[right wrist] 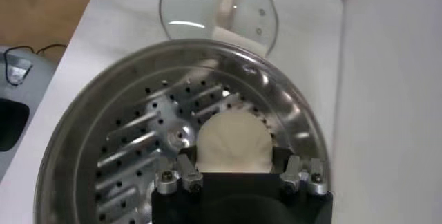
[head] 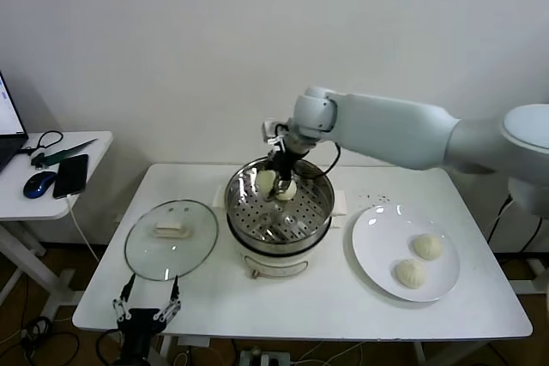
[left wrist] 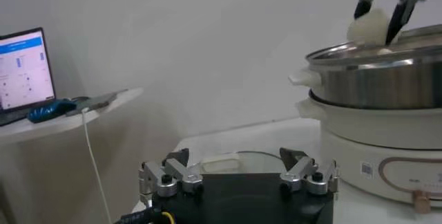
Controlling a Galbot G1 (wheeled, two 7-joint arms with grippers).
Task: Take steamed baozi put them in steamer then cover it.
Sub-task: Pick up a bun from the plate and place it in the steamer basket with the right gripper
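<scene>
While the left gripper [head: 147, 308] waits at the table's near edge with its fingers spread wide and empty, just in front of the cover [head: 171, 239], the right gripper [head: 281, 179] hangs over the steamer [head: 279, 205], clenched on a baozi [head: 286, 189]. Its narrow fingers pinch the bun from both sides, above the perforated floor; whether the bun already touches the metal is hard to judge from here. Another pale bun [head: 267, 180] seems to sit just beside it inside the basket. Two more baozi [head: 427, 246] lie on the white plate [head: 377, 237] to the right. The glass cover lies flat on the table, left of the steamer.
</scene>
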